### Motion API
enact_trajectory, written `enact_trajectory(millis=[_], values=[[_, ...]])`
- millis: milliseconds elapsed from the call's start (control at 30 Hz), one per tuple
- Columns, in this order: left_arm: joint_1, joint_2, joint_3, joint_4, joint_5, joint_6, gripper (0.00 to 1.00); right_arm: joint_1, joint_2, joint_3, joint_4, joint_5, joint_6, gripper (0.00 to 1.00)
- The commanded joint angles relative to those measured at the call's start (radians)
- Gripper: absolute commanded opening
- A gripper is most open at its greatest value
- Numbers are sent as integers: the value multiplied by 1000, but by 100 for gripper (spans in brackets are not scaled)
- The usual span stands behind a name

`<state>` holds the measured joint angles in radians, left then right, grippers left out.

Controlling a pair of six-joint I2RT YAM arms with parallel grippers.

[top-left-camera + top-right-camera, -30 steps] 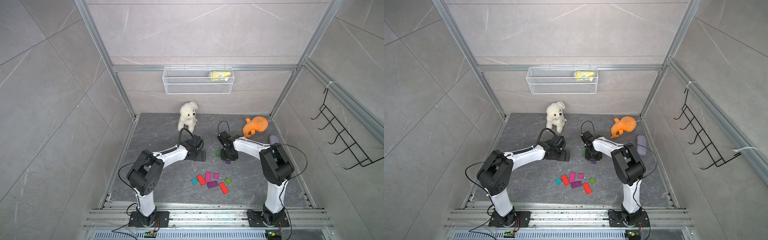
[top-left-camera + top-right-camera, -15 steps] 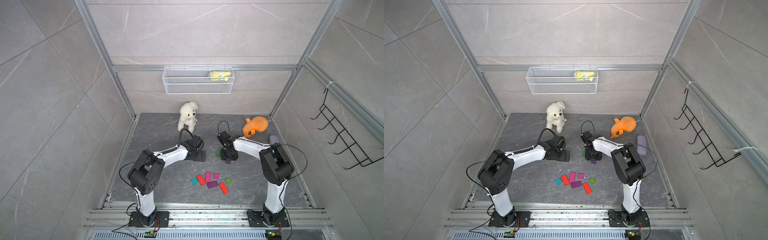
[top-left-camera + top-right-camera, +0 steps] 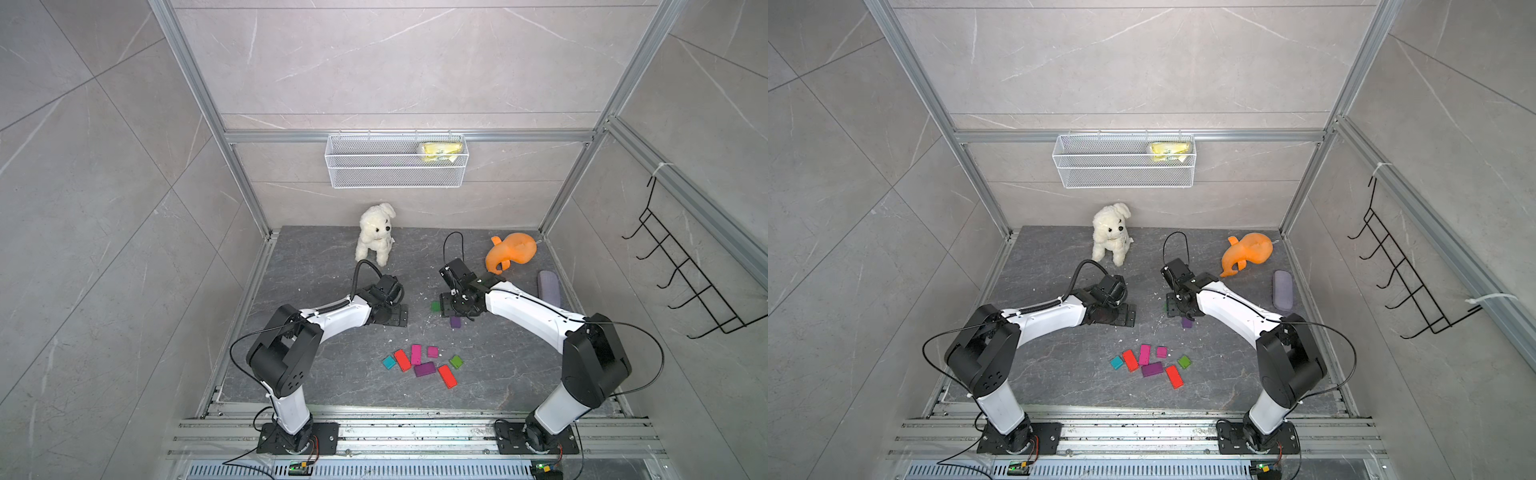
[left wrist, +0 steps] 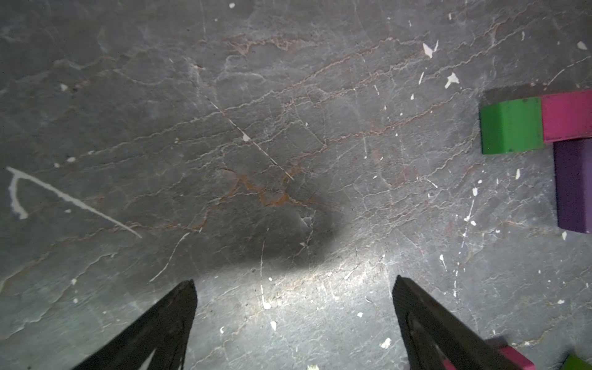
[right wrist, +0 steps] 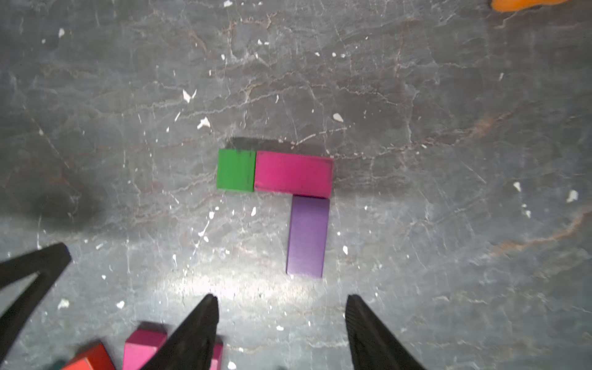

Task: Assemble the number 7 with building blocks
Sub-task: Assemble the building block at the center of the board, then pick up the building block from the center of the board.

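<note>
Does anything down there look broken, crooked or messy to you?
Only the floor slab: small white flecks, like chips or crumbs, lie scattered over it, and a long pale scratch crosses it in the left wrist view. The green block, magenta block and purple block sit neatly edge to edge.

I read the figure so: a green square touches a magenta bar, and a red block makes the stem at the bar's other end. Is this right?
Nearly. The stem block is purple, not red; the right wrist view shows it. The rest holds: the green square touches the magenta bar, and the stem meets the bar's other end.
</note>
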<state>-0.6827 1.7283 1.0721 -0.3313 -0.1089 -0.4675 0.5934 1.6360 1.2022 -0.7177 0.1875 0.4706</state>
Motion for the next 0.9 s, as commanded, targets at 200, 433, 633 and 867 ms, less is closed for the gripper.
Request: enact_trajectory(millis=[200,433,633,867], values=[[5,-73,-32,9,-21,17,100,192,-198,-246,-69,-3,111,62],[7,-84,-43,3,-21,0,100,350,-203,-303,-81,-17,217,58],[7,-93,-47,-11,-22,-12,100,435,-156,-330,-60,-5,256,58],[7,-128,-77,-5,-12,-29,100,450,-77,-337,0,-7,252,57]])
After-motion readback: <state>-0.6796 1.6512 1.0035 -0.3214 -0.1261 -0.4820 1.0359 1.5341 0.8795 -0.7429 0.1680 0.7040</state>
